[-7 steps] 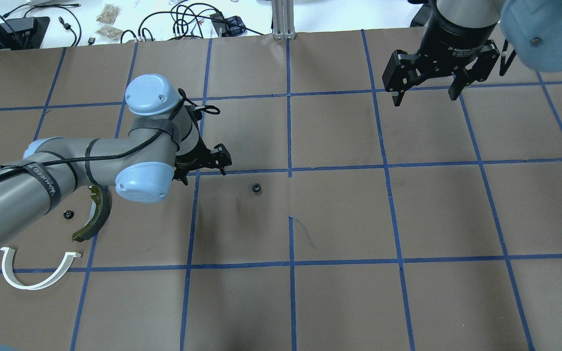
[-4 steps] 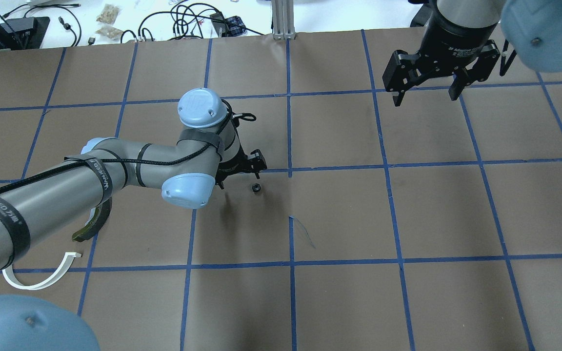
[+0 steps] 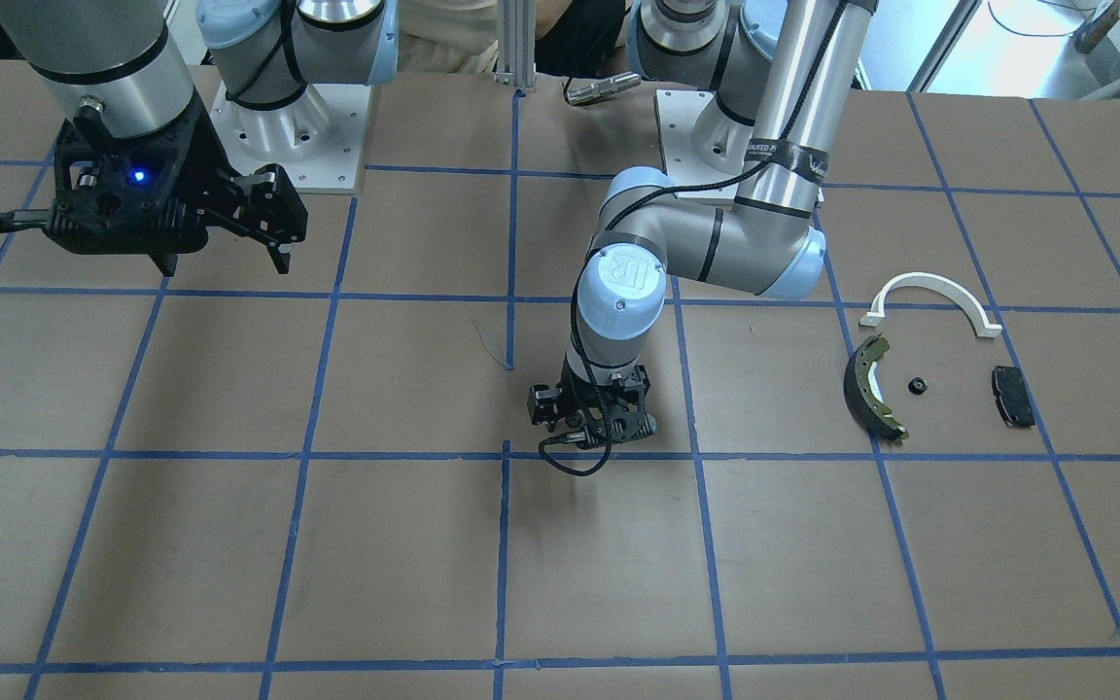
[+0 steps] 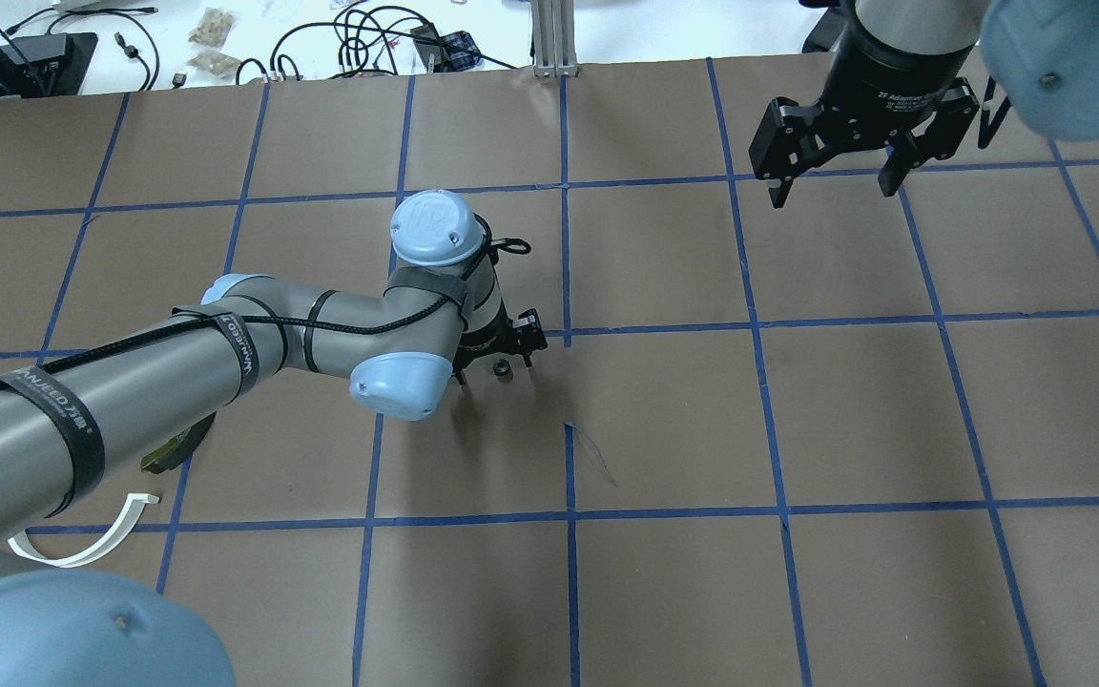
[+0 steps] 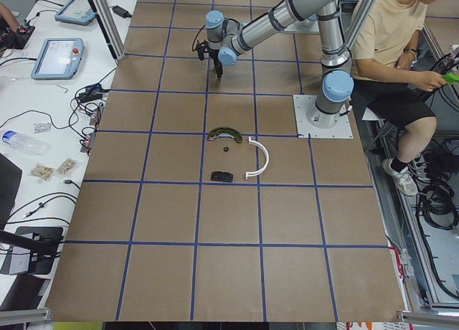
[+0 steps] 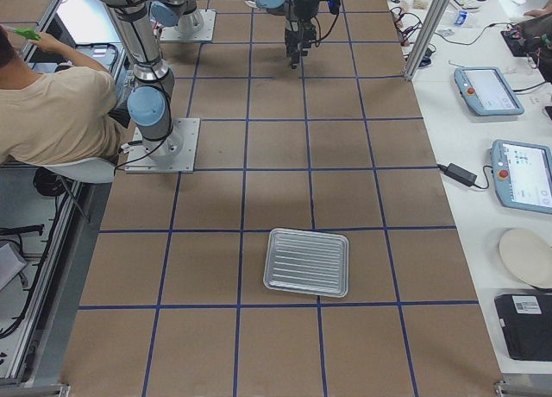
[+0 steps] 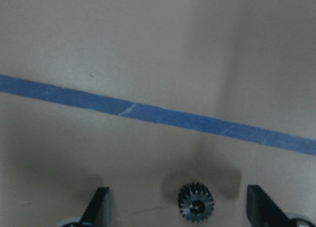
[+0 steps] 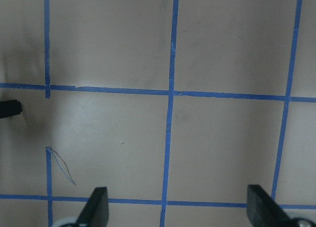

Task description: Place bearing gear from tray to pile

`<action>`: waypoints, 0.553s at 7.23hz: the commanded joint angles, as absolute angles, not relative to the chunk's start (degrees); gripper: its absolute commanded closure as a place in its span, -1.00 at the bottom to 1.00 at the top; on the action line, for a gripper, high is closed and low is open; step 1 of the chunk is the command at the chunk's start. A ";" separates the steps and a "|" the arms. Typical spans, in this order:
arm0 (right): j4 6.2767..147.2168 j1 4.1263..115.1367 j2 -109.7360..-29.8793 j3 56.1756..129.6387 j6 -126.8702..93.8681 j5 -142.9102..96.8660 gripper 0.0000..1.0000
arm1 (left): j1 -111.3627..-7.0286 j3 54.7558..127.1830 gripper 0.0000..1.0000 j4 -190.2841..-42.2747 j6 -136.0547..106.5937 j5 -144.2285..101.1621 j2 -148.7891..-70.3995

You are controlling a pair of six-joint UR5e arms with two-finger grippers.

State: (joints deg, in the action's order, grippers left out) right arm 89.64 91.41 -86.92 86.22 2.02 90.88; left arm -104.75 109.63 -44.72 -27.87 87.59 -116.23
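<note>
The bearing gear (image 7: 196, 208), small, black and toothed, lies on the brown paper near a blue tape line (image 7: 163, 116). My left gripper (image 4: 499, 366) stands open low over it, one finger (image 7: 98, 203) on each side and neither touching it. The gear (image 4: 502, 367) shows between the fingertips from overhead. The pile lies to my left: a white half-ring arc (image 3: 929, 287), a dark brake shoe (image 3: 866, 384), a black pad (image 3: 1012, 396) and another small gear (image 3: 918, 386). The metal tray (image 6: 307, 261) sits at my far right. My right gripper (image 4: 833, 176) hangs open and empty, high at the back right.
The left arm's elbow (image 4: 400, 385) and forearm stretch over part of the pile in the overhead view. A seated person (image 5: 394, 50) is behind the robot's base. Cables and tablets lie beyond the table's far edge (image 4: 321, 38).
My left arm has swung to the right from near the pile, and its open fingers have come down around the bearing gear. The right arm has stayed still.
</note>
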 commanded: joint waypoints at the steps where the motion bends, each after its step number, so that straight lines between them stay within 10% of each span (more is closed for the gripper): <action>1: 89.65 91.41 -86.92 86.22 2.02 90.88 -1.00 | -104.77 109.60 0.64 -44.82 -28.04 87.71 -116.28; 4: 89.56 91.41 -86.92 86.31 2.02 90.88 -1.00 | -103.28 108.46 0.91 -45.44 -26.11 87.80 -114.35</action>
State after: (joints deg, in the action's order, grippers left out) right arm 89.63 91.41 -86.92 86.24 2.02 90.88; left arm -104.21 109.16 -45.04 -26.93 87.77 -115.29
